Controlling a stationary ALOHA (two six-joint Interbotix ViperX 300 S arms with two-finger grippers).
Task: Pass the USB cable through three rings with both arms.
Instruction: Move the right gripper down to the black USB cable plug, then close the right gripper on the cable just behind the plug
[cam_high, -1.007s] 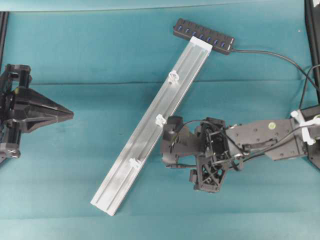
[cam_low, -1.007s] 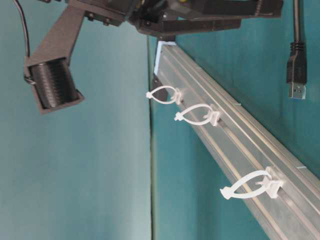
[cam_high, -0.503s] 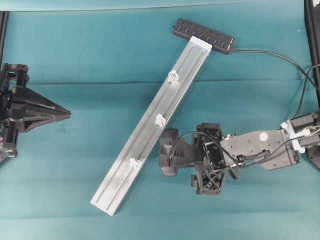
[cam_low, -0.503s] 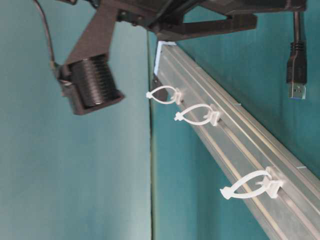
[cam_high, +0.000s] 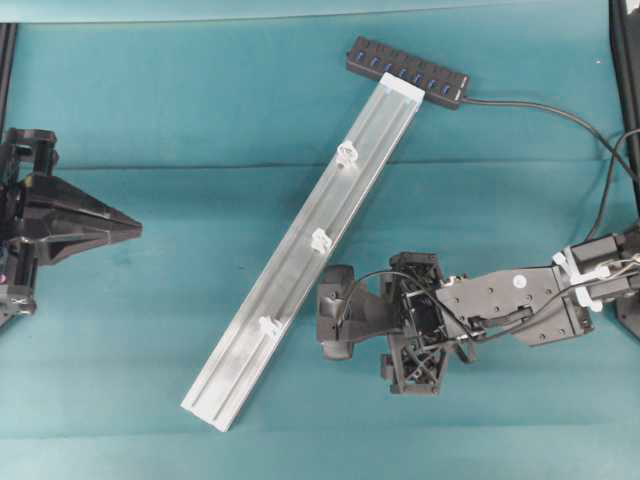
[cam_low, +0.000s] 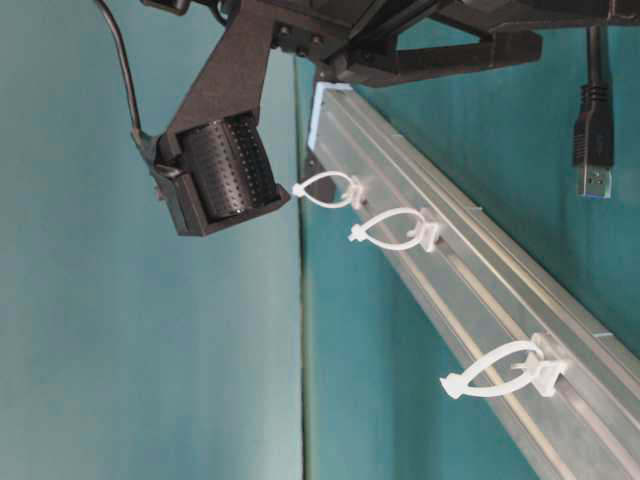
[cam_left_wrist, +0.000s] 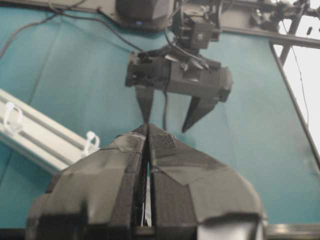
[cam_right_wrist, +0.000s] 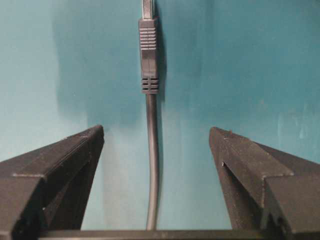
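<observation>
The USB cable's plug (cam_right_wrist: 149, 55) and thin black cord (cam_right_wrist: 152, 165) lie on the teal cloth, running straight between the wide-apart fingers of my right gripper (cam_right_wrist: 156, 131); neither finger touches the cord. That gripper (cam_high: 325, 312) is open and sits just right of the silver rail (cam_high: 300, 260), hiding the cable from overhead. Three white rings (cam_high: 347, 152), (cam_high: 321, 240), (cam_high: 269, 325) stand along the rail. At table level the plug (cam_low: 592, 150) shows right of the rail. My left gripper (cam_high: 135, 225) is shut with nothing in it, far left of the rail.
A black multi-port hub (cam_high: 408, 72) lies at the rail's far end, its cord (cam_high: 540, 105) trailing off to the right. In the left wrist view the right gripper (cam_left_wrist: 166, 122) faces me beyond my shut tips (cam_left_wrist: 148, 127). Frame posts stand at both table sides.
The right gripper has shifted toward the near edge and lowered; at table level its ridged wrist camera has swung in next to the farthest ring. The left gripper drew back slightly.
</observation>
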